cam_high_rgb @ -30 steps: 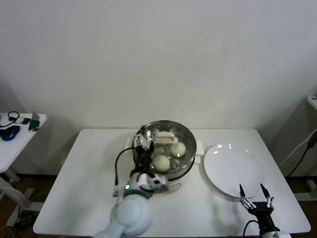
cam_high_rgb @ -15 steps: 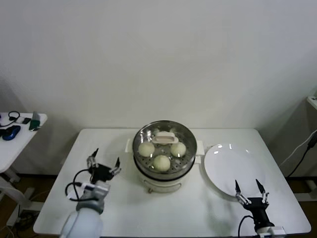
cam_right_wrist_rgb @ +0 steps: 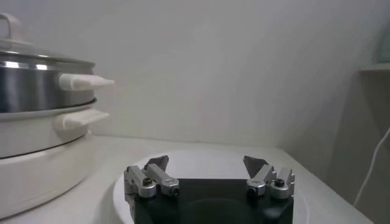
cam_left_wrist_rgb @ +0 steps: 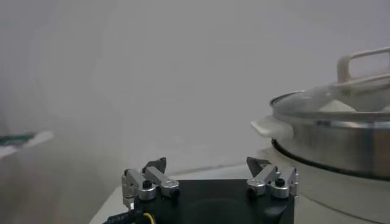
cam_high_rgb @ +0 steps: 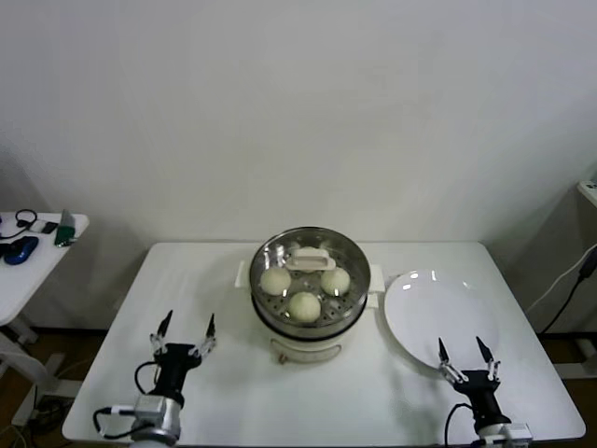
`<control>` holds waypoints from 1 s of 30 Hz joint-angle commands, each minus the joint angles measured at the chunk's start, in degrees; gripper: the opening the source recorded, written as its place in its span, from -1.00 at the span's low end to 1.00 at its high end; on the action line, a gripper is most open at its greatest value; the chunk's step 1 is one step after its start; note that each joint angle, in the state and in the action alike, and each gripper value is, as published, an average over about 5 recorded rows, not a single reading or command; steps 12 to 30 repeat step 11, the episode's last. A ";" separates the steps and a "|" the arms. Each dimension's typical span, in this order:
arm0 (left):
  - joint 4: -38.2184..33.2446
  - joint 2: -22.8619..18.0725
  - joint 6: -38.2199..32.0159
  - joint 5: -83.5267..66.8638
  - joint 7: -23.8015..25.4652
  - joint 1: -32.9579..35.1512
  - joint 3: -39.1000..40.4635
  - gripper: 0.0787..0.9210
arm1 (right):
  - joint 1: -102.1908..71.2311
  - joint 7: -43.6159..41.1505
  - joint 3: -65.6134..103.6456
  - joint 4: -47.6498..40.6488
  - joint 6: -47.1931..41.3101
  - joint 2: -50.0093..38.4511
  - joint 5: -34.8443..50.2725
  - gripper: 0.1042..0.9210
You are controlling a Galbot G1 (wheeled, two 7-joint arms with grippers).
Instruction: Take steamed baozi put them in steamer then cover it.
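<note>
The steamer [cam_high_rgb: 311,322] stands mid-table on its cream pot. The glass cover [cam_high_rgb: 345,257] lies on it, with its cream handle [cam_high_rgb: 310,261] on top. Three baozi [cam_high_rgb: 304,305] show through the glass; a fourth is hidden, if it is there. My left gripper [cam_high_rgb: 189,322] is open and empty, low over the table's front left, apart from the steamer. My right gripper [cam_high_rgb: 460,345] is open and empty at the near edge of the white plate [cam_high_rgb: 438,308]. The left wrist view shows open fingers [cam_left_wrist_rgb: 210,163] with the covered steamer [cam_left_wrist_rgb: 341,134] beyond. The right wrist view shows open fingers [cam_right_wrist_rgb: 206,161] over the plate [cam_right_wrist_rgb: 183,156].
A small side table [cam_high_rgb: 28,247] with a mouse and small items stands far left. The white wall runs behind the table. The steamer's side handles [cam_right_wrist_rgb: 82,81] stick out to its left and right.
My left arm has drawn back from the steamer to the table's front left, and its gripper is empty. The cover stays on the steamer. The right gripper has barely shifted.
</note>
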 commanded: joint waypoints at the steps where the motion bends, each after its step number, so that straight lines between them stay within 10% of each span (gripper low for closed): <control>1: 6.05 -1.81 -12.02 -5.15 -0.85 3.12 -2.16 0.77 | 0.79 -0.41 -0.98 -1.41 0.67 -0.65 0.81 0.76; 30: 6.03 -2.52 -12.31 -3.83 -0.30 3.24 -2.21 0.77 | 1.05 -0.39 -2.13 -1.61 0.96 -0.80 1.08 0.76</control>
